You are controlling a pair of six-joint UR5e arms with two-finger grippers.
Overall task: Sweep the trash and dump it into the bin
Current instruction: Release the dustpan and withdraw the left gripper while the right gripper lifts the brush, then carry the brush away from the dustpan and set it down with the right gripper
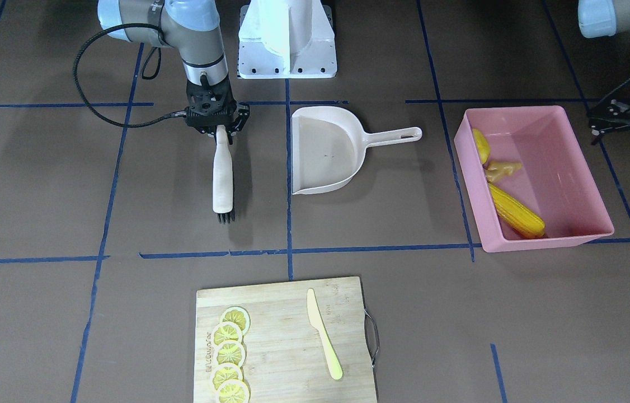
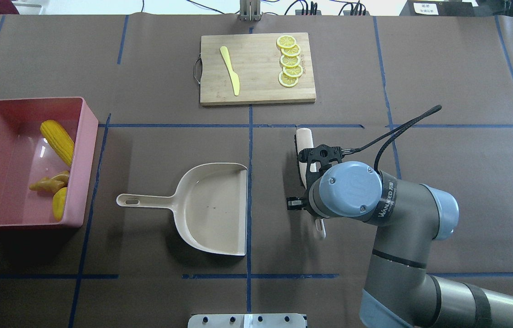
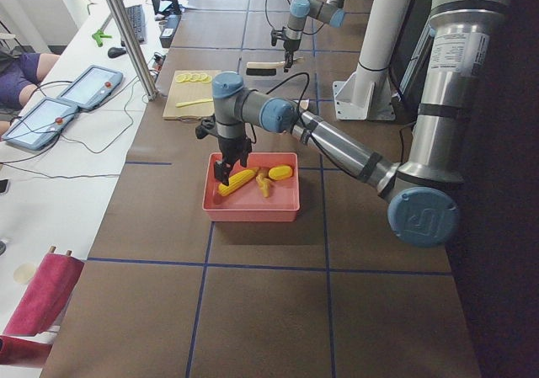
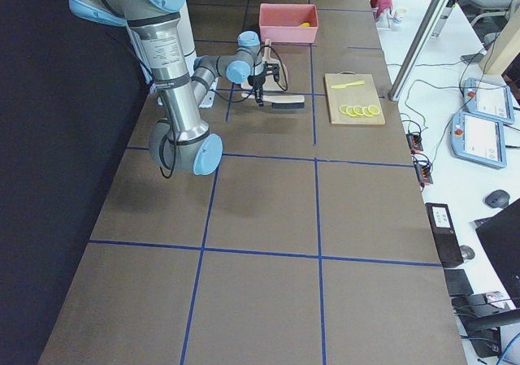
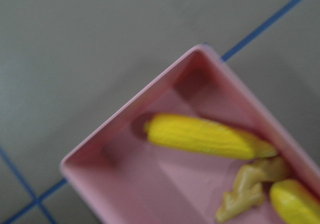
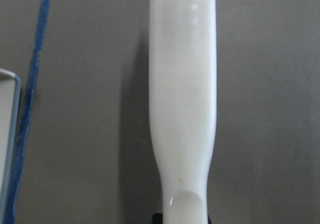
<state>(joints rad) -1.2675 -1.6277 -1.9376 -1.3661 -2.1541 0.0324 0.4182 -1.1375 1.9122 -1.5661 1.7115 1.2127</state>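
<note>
The pink bin [image 1: 550, 242] stands on the robot's left side of the table and holds the trash: a corn cob [image 1: 515, 211], a ginger root [image 1: 502, 169] and a yellow potato lump [image 1: 481, 146]. My left gripper [image 1: 592, 126] hovers by the bin's outer side, open and empty. The left wrist view looks down on a bin corner [image 5: 80, 156] and the corn [image 5: 210, 136]. My right gripper [image 1: 224, 133] is shut on the handle end of a white brush [image 1: 223, 179]. The brush's black bristles point down at the table.
An empty beige dustpan [image 1: 326, 151] lies on the table between brush and bin, its handle toward the bin. At the far side lies a wooden cutting board [image 1: 287, 336] with several lemon slices [image 1: 230, 352] and a yellow plastic knife [image 1: 323, 336]. The robot's white base [image 1: 287, 39] is behind the dustpan.
</note>
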